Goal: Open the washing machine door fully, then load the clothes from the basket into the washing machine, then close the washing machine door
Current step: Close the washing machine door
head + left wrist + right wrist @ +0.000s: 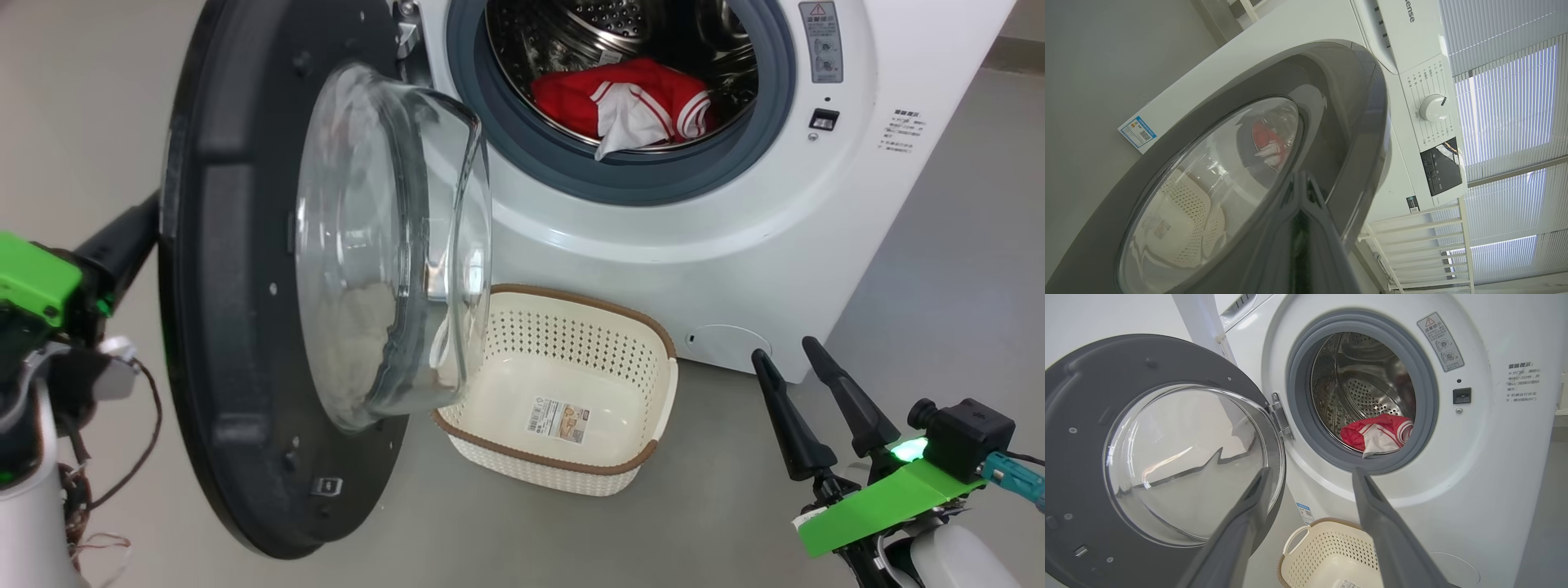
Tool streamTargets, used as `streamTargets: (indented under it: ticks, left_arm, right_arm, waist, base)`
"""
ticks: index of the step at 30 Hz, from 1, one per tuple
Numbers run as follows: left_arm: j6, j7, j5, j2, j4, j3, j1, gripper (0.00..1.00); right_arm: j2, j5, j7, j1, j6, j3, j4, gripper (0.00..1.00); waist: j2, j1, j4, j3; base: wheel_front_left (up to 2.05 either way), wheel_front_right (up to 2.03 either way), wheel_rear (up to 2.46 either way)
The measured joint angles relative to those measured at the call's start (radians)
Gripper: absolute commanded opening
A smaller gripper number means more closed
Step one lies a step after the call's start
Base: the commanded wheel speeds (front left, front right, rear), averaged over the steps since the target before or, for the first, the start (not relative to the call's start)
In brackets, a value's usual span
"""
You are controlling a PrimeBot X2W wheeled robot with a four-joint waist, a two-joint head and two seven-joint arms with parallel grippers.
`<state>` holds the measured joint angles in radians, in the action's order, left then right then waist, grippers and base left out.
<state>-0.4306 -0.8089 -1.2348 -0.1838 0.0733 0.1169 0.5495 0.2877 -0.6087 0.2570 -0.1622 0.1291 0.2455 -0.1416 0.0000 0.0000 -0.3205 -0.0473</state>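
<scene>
Head view: the washing machine door [237, 343] stands ajar at left. The clothes [629, 102] lie in the washing machine [735, 261] drum, with the basket [571, 339] on the floor near it. The right gripper [784, 349] is spread at near right.
Left wrist view: the left gripper [1300, 183] is pressed together at the door's outer face.
Right wrist view: the clothes rest at the drum's front lip.

red-and-white striped clothes [633, 102], cream perforated basket [571, 359], brown rim, black door [220, 327]

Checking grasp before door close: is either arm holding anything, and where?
Nothing held. Right fingers open, empty. Left fingers shut together, tips against the washing machine door's outer face, not gripping it.
</scene>
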Motion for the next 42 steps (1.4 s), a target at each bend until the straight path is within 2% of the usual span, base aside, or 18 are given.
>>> streamTargets:
  ticks: [15, 42]
  left_arm:
    - [-0.010, 0.001, 0.001, 0.033, 0.027, -0.028, -0.012, 0.00]
    - [-0.005, 0.014, 0.001, 0.062, 0.025, -0.052, -0.012, 0.00]
  right_arm:
    - [-0.003, 0.000, 0.000, 0.000, 0.000, 0.000, -0.001, 1.00]
    - [-0.001, -0.001, 0.000, 0.000, 0.000, 0.012, -0.006, 1.00]
  waist:
    - [0.0000, 0.0000, 0.073, -0.002]
    - [0.0000, 0.0000, 0.287, 0.007]
  base:
    - [0.00, 0.00, 0.00]
    - [0.00, 0.00, 0.00]
